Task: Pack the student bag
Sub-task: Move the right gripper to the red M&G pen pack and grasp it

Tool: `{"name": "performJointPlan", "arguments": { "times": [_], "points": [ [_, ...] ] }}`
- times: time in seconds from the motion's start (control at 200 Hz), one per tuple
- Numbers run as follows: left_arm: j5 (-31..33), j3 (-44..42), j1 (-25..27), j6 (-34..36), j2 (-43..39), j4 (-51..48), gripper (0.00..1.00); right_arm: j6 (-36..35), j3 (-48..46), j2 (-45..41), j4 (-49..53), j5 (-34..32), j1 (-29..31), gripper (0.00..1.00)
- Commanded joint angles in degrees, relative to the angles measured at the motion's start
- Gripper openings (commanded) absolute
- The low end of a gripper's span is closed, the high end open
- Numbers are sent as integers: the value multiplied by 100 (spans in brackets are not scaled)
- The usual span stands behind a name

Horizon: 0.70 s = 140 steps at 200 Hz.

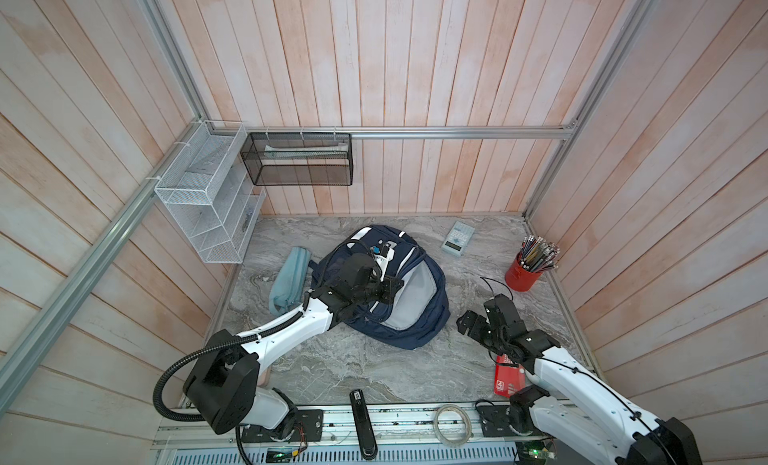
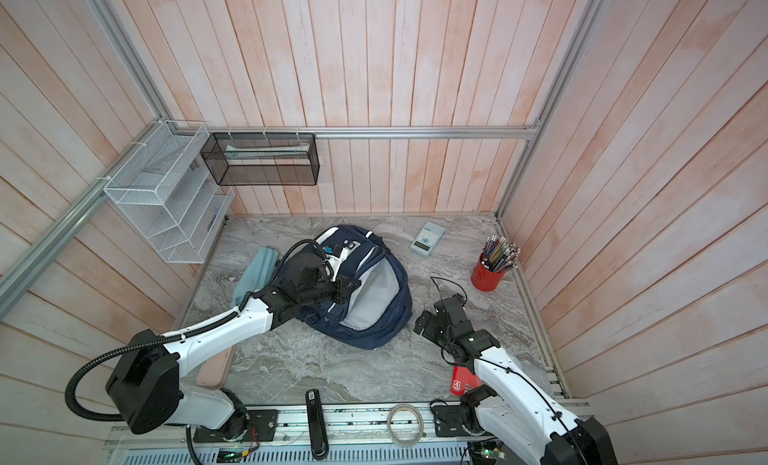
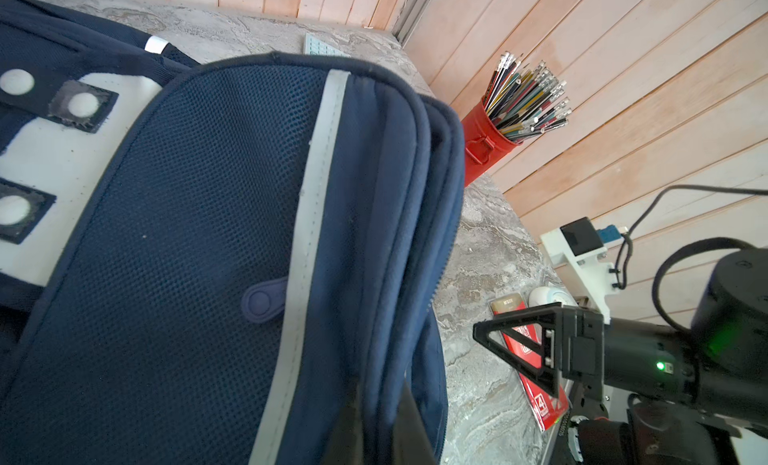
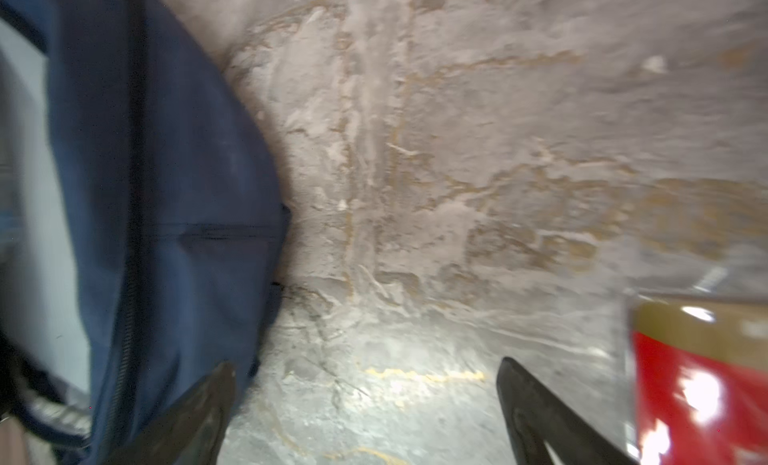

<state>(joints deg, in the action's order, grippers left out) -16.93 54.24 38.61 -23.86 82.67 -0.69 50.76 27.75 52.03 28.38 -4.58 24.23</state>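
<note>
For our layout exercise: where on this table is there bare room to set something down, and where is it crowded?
Bare: the front strip between student bag and stapler; the patch between bag, calculator and pencil cup. Crowded: teal pouch beside the bag, under the left arm; red booklet under the right arm.

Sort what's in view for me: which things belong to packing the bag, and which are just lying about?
Belongs to the job: student bag; left gripper, shut on its flap; right gripper, open beside it. Probably to pack: pencil case, calculator, pencil cup, red packet.

Probably lying about: stapler, tape roll, white rack, black basket.
</note>
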Motion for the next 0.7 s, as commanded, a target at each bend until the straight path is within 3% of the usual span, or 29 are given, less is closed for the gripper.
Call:
{"name": "performJointPlan", "arguments": {
  "times": [0.0,0.21,0.58,0.695],
  "points": [
    [-375,-75,90,-63,-84,434,0,474,364,246,1484,-1144,-38,98],
    [-414,-112,87,-38,-123,459,0,1062,469,508,1854,-1593,-179,98],
    [-531,-159,86,-58,-24,614,0,517,54,448,1220,-1022,-1467,98],
    [-506,-172,86,-32,-18,598,0,441,-73,610,1013,-823,-1501,98]
  ]
}}
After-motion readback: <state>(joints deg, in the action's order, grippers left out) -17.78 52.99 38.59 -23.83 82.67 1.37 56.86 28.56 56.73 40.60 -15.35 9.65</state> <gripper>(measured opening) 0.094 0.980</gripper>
